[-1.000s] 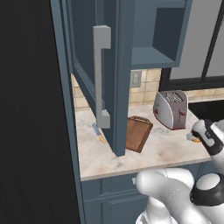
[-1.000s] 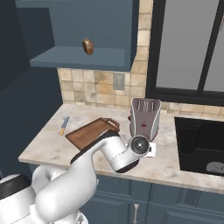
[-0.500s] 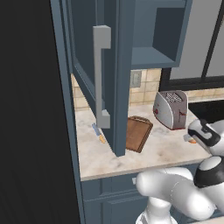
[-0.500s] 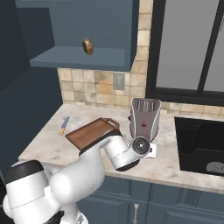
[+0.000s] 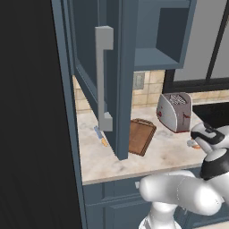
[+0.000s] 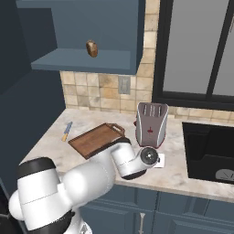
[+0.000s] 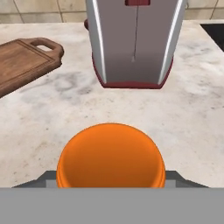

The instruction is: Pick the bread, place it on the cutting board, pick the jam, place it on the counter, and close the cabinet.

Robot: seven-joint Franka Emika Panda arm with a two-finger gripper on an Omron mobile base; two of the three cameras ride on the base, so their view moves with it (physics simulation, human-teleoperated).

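On the table [image 7: 39,127], the jam [image 7: 111,156] sits in my end effector [image 7: 111,181]; toaster [image 7: 133,41] at 12 o'clock, cutting board [image 7: 22,63] at 10. Bread [image 6: 92,48] rests in the cabinet [image 6: 87,64].

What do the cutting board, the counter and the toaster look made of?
Cutting board: dark-brown wood, visible grain, matte.
Counter: beige stone, marbled grey veining, probably polished.
Toaster: brushed-looking grey metal with a dark red base, though it could be plastic.

Beige tiled backsplash [image 6: 98,87] beside a dark-framed window [image 6: 196,48].
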